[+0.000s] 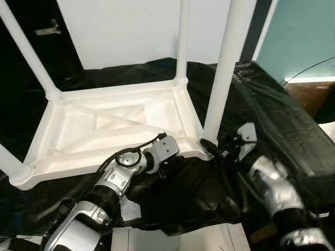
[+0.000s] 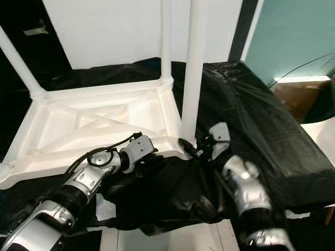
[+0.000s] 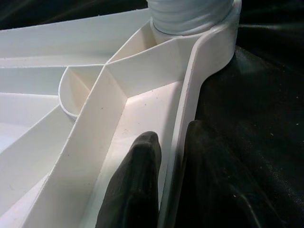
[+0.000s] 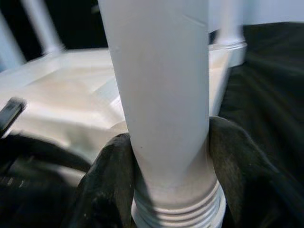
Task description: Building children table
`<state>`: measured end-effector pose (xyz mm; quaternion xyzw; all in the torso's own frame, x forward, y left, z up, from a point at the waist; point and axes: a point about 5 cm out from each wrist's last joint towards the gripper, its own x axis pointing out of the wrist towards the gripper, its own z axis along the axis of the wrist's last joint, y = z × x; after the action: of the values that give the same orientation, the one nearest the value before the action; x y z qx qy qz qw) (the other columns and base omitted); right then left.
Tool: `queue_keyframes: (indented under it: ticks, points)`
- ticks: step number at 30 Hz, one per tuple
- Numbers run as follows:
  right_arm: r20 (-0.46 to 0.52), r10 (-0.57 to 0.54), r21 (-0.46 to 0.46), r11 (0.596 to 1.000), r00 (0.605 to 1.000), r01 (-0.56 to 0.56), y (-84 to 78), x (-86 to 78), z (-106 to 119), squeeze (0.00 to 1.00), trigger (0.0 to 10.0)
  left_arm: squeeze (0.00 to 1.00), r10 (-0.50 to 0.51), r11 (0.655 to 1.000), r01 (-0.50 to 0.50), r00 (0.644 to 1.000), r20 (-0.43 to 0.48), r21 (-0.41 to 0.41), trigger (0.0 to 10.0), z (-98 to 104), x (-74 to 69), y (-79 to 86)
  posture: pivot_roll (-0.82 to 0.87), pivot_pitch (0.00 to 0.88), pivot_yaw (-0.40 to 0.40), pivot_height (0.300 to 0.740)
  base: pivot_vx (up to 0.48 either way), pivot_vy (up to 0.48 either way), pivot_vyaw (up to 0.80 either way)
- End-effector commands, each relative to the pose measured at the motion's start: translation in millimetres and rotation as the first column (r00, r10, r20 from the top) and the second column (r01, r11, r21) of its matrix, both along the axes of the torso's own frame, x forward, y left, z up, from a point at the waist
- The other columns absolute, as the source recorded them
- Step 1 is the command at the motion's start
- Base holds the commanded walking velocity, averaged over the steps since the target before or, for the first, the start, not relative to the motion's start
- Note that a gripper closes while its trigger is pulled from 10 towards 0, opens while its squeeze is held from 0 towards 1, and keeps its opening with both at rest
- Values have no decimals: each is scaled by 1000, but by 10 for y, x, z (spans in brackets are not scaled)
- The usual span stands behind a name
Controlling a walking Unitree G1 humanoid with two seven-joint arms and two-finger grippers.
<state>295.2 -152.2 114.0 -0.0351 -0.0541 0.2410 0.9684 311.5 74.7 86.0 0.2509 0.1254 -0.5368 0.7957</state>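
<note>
1. The legs of the white tabletop point(image 1: 112, 125) run out of the top of the head views, so their upper ends are cut off; the near-left leg point(image 1: 9, 162) is clipped at the picture's edge.
2. The right gripper point(image 4: 166, 180) is blurred in the head views. Its wrist view shows it better: one black finger point(image 4: 107, 185) on each side of the near-right leg point(image 1: 222, 73), pinching it just above the threaded base where it meets the corner socket.
3. The left gripper's fingers are hidden below its body in the head views. Its wrist view shows the two fingers point(image 3: 137, 180) clamped on the tabletop's near rim, one inside the ribbed underside, one outside against the black cloth point(image 1: 272, 120).
4. The tabletop lies upside down on that cloth, directly ahead of both grippers, its ribbed compartments open upward with nothing in them.
5. The far-left leg point(image 1: 29, 49) and far-right leg point(image 1: 182, 42) stand in the corners beyond the grippers.
</note>
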Motion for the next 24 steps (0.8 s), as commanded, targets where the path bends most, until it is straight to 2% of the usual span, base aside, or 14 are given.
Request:
queue_keyframes:
  ticks: [1,3,5,6,8,11,14,16,17,18,19,20,21,24]
  points:
    - [2,-159,22,987,987,159,-31,-13,6,0,0,0,-96,987,124,963,-251,98,10000,-494,-360,67,-45,20,-5,740,0,0,0]
    - [-4,-189,41,981,982,189,18,-51,-18,0,0,0,-95,988,123,963,-252,97,10000,-495,-363,69,-46,20,-5,740,0,0,0]
    - [-13,-346,71,935,938,346,64,-101,-48,0,0,0,-97,987,126,962,-254,99,10000,-502,-368,72,-49,21,-1,740,0,0,0]
    - [-13,-346,71,935,938,346,64,-101,-48,0,0,0,-97,987,126,962,-254,99,10000,-502,-368,72,-49,21,-1,740,0,0,0]
    - [-12,-408,75,910,913,408,81,-120,-50,0,0,0,-99,987,128,962,-254,100,10000,-501,-368,68,-49,21,0,740,0,0,0]
    - [-10,-515,62,855,857,515,78,-153,-65,0,0,0,-104,986,133,962,-253,100,10000,-490,-359,52,-50,19,4,740,0,0,0]
    - [-8,-546,56,836,838,545,70,-162,-61,0,0,0,-105,986,134,962,-252,101,10000,-485,-356,49,-53,18,6,740,0,0,0]
    - [-13,-539,58,840,842,539,85,-163,-60,0,0,0,-106,985,136,962,-252,102,10000,-486,-356,49,-54,18,7,740,0,0,0]
    - [-14,-527,55,848,850,527,109,-163,-55,0,6275,0,-107,985,137,962,-252,103,10000,-487,-357,50,-55,19,7,740,0,0,0]
    - [-15,-519,52,853,855,519,126,-164,-53,0,6275,0,-107,985,137,962,-252,104,10000,-488,-358,49,-55,18,7,740,0,0,0]
    - [-15,-519,45,854,855,519,139,-167,-52,0,10000,0,-108,985,137,962,-252,104,10000,-488,-358,48,-56,18,6,740,0,0,0]
    - [-15,-519,45,854,855,519,139,-167,-52,0,10000,0,-108,985,137,962,-252,104,10000,-488,-358,48,-56,18,6,740,0,0,0]
    - [-21,-508,41,860,861,508,157,-168,-56,1000,10000,0,-108,985,138,961,-253,103,10000,-489,-359,46,-56,18,5,740,0,0,0]
    - [-19,-493,37,869,870,493,177,-173,-54,1000,10000,0,-108,985,137,961,-253,103,10000,-489,-359,45,-57,17,6,740,0,0,0]
